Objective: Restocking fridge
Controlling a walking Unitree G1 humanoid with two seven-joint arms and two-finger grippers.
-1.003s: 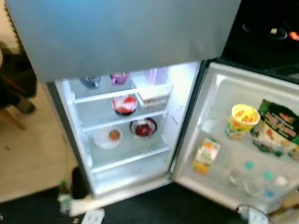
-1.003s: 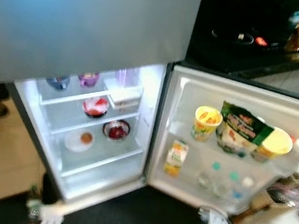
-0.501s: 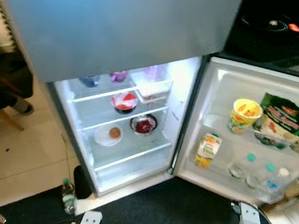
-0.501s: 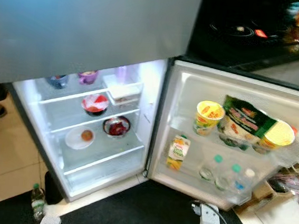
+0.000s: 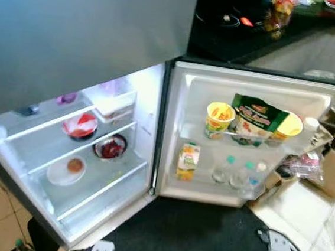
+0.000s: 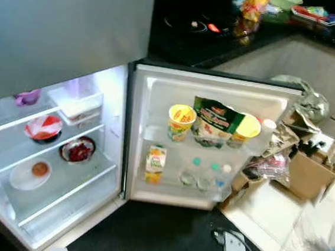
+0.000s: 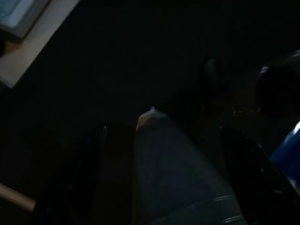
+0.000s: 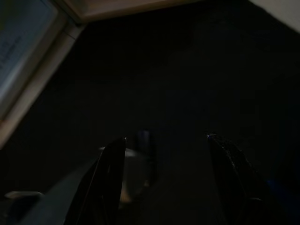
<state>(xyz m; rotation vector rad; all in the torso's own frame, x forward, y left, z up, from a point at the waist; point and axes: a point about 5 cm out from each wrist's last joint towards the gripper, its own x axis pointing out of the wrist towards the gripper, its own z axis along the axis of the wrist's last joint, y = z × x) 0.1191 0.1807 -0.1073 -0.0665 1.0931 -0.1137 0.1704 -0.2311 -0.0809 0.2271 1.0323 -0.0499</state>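
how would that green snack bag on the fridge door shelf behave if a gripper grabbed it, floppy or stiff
Probably floppy: the green snack bag looks like a soft, creased pouch leaning between two yellow cups, so it may crumple where it is pinched. It is likely light for its bulk. Pulling it out might nudge or tip the cups, since it seems to rest against them on the door shelf.

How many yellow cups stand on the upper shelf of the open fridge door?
2. One yellow cup stands at the left end of the door shelf, the other right of the green bag between them. More may hide behind the bag.
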